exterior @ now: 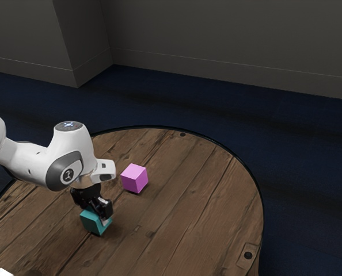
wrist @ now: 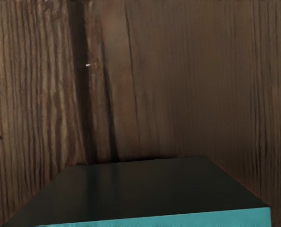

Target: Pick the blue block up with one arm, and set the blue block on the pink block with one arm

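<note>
Looking at the lower left of the exterior view, you find the gripper [exterior: 99, 213] pointing down and set directly on top of the blue block [exterior: 92, 224]. The gripper body covers the block's upper face, so you cannot tell whether it is clamped on the block or merely lowered over it. The block reads as teal-blue and sits on the round wooden table [exterior: 188, 224]; you cannot tell whether its base is touching the planks.

In the wrist view, the blue block [wrist: 145, 194] lies just under the hand, with its shaded top face and a thin teal edge showing against the wood grain of the table [wrist: 178, 85].

The pink block [exterior: 135, 177] stands on the table up and to the right of the gripper in the exterior view, near it but clearly apart from the blue block.

A small dark mark on the grey joint cap of the arm [exterior: 44, 164] is too small to read.
</note>
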